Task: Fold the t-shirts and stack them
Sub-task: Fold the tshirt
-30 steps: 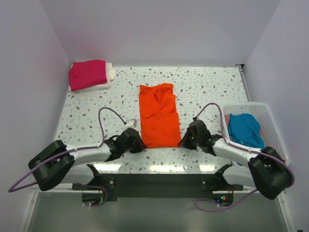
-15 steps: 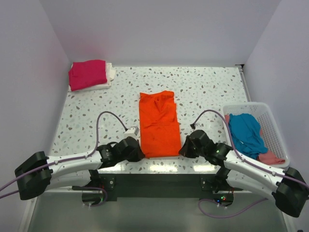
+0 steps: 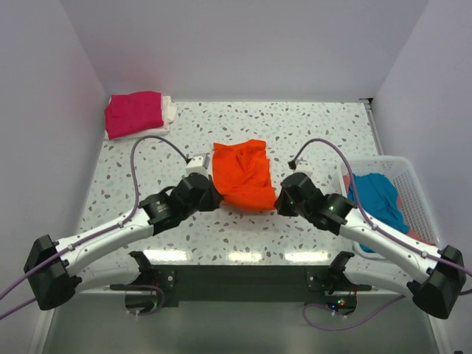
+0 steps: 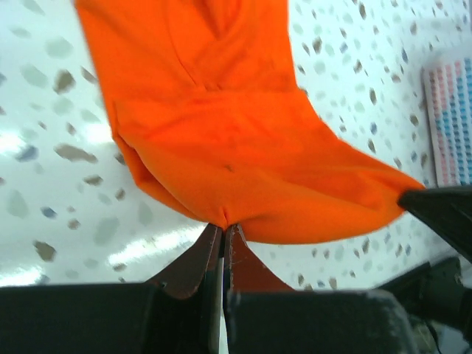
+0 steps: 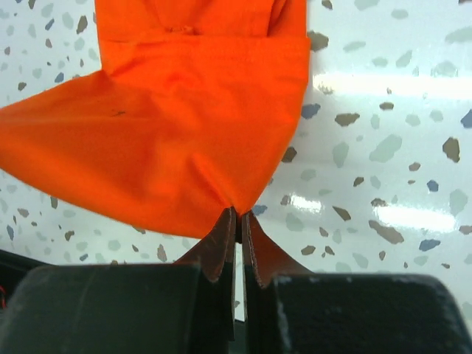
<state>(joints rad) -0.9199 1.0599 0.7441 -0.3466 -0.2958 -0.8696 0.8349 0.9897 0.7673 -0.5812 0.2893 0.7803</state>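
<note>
The bright orange t-shirt lies in the middle of the table, its near end lifted and carried over the rest. My left gripper is shut on its near left corner. My right gripper is shut on its near right corner. The lifted hem sags between them. A folded magenta-pink t-shirt lies on a white one at the far left. A teal-blue t-shirt and a salmon-pink one lie in the basket.
The white slatted basket stands at the right edge of the speckled table; it also shows at the right of the left wrist view. Walls close in the left, back and right.
Both grippers have lifted the shirt's near corners off the table and moved them away from the bases, over the shirt. The visible orange patch has shortened.
</note>
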